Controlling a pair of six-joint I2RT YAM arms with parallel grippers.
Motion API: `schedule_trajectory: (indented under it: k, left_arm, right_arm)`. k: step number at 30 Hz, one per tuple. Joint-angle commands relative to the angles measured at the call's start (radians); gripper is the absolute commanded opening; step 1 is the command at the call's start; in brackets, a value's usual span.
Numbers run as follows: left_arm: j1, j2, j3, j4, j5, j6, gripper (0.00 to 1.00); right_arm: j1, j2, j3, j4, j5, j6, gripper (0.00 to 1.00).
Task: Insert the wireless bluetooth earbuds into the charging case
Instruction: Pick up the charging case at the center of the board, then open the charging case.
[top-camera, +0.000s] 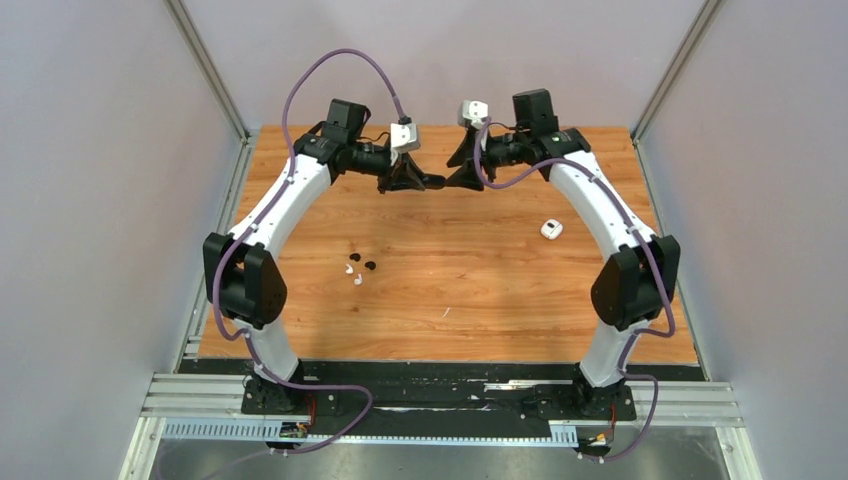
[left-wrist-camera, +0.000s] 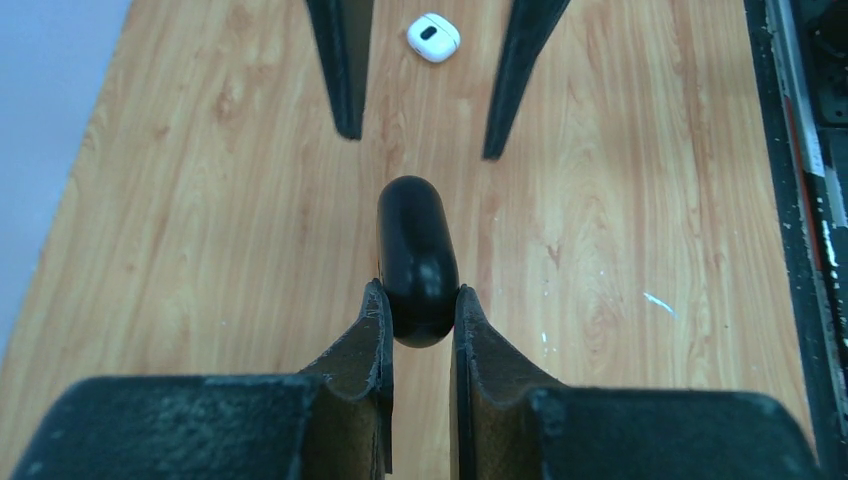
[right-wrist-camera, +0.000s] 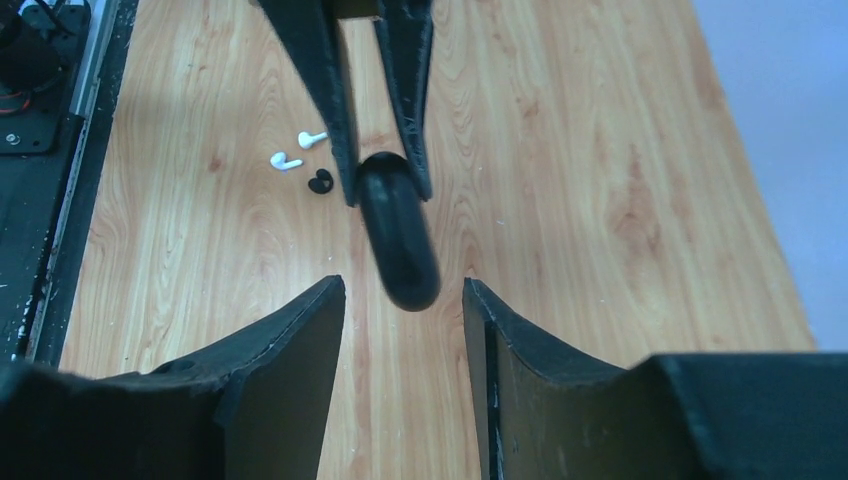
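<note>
I am watching the left gripper (left-wrist-camera: 418, 300) pinching a glossy black pill-shaped charging case (left-wrist-camera: 415, 240) by one end. Its two fingers are pressing in on either side while the rest of the case is sticking out ahead of them, lifted clear above the light wooden tabletop (top-camera: 450, 300) toward the far edge. The right gripper (right-wrist-camera: 403, 290) is facing it head-on with its jaws standing spread and gripping nothing. In the right wrist view the free end of the case is hanging about level with the fingertips and centred in the gap, touching neither finger (from the left wrist view those tips look just short of the case, so I cannot tell whether it is truly between them). The wireless bluetooth earbuds are lying loose on the wood, well apart from both grippers and nearer the left arm's side: two white stemmed earbuds (top-camera: 350, 270) and two black earbuds (top-camera: 370, 266), all bunched close together. A small white rounded charging case (top-camera: 551, 229) is sitting on the table on the right arm's side, apart from everything else.
</note>
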Motion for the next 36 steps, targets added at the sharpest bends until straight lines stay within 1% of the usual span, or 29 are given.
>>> schedule_trajectory:
  k: [1, 7, 11, 17, 23, 25, 30, 31, 32, 33, 34, 35, 36]
  left_arm:
    - [0.004, 0.009, 0.040, -0.122, 0.052, 0.036, 0.00]
    - [0.004, 0.023, 0.062, -0.150, 0.057, 0.051, 0.00]
    - [0.003, 0.033, 0.073, -0.150, 0.069, 0.039, 0.00]
    - [0.003, 0.039, 0.071, -0.117, 0.073, -0.006, 0.00]
    - [0.004, 0.044, 0.072, -0.085, 0.088, -0.053, 0.00]
    - [0.004, 0.045, 0.074, -0.074, 0.094, -0.074, 0.00]
    - [0.004, 0.045, 0.067, -0.047, 0.092, -0.114, 0.00]
    - [0.004, 0.045, 0.063, -0.039, 0.075, -0.147, 0.06]
    - [0.004, 0.044, 0.060, -0.024, 0.066, -0.162, 0.15]
    - [0.004, 0.041, 0.053, -0.021, 0.053, -0.175, 0.32]
    - [0.004, 0.038, 0.048, -0.021, 0.051, -0.174, 0.39]
    - [0.004, 0.032, 0.033, -0.020, 0.052, -0.173, 0.49]
    - [0.004, 0.029, 0.024, -0.010, 0.053, -0.175, 0.52]
  right_arm:
    - [0.015, 0.089, 0.068, -0.005, -0.003, 0.002, 0.49]
    - [0.040, 0.125, 0.082, -0.023, -0.006, -0.027, 0.47]
    - [0.049, 0.137, 0.084, -0.056, -0.011, -0.034, 0.49]
    - [0.051, 0.142, 0.089, -0.079, -0.045, -0.038, 0.53]
    - [0.053, 0.173, 0.115, -0.094, -0.071, -0.036, 0.52]
    - [0.054, 0.180, 0.124, -0.094, -0.070, -0.035, 0.43]
    - [0.055, 0.184, 0.129, -0.095, -0.067, -0.034, 0.11]
    - [0.055, 0.183, 0.130, -0.095, -0.063, -0.030, 0.04]
    - [0.055, 0.181, 0.132, -0.094, -0.061, -0.027, 0.00]
    - [0.054, 0.178, 0.133, -0.094, -0.061, -0.020, 0.00]
    - [0.053, 0.175, 0.133, -0.091, -0.063, -0.007, 0.00]
    - [0.050, 0.173, 0.133, -0.086, -0.068, 0.008, 0.00]
    - [0.046, 0.167, 0.131, -0.078, -0.076, 0.026, 0.00]
